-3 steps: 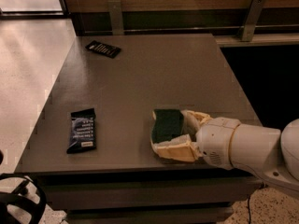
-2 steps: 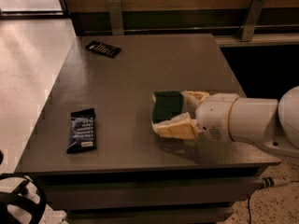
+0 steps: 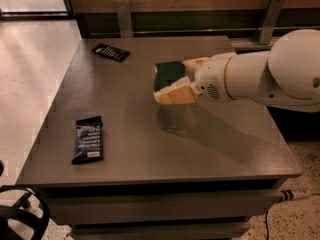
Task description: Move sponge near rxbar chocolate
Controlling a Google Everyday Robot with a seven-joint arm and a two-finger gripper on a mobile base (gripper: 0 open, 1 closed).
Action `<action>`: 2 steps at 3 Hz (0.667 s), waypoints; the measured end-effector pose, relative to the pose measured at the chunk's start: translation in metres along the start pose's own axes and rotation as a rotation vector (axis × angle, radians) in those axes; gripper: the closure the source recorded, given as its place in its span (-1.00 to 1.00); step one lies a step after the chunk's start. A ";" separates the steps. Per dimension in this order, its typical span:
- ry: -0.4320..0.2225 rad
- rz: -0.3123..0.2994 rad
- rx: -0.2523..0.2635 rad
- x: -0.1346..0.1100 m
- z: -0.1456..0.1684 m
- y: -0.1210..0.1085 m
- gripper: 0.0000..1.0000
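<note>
My gripper (image 3: 181, 79) comes in from the right and is shut on the sponge (image 3: 168, 74), which shows its dark green top between the pale fingers. It is held above the middle of the grey table (image 3: 150, 149), with its shadow on the surface below. The rxbar chocolate (image 3: 110, 52), a slim black wrapper with white lettering, lies flat at the table's far left corner, to the left of and beyond the sponge.
A dark wrapper with bluish-white print (image 3: 89, 139) lies near the table's front left. A wooden wall with metal brackets (image 3: 125, 17) runs behind the table. Pale floor lies to the left, and a dark wheel (image 3: 20, 219) is at the bottom left.
My gripper has lifted the sponge off the table and carried it away from the front right toward the middle and far side, closer to the rxbar chocolate.
</note>
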State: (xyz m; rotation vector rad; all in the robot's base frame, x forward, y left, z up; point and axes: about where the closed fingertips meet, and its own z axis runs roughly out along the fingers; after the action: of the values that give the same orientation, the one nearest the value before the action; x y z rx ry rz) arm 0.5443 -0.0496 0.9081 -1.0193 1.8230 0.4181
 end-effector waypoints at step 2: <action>0.025 0.013 0.025 -0.041 0.075 -0.059 1.00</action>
State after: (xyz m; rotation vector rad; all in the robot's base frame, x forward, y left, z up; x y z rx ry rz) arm 0.6420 -0.0159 0.9175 -0.9998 1.8535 0.3918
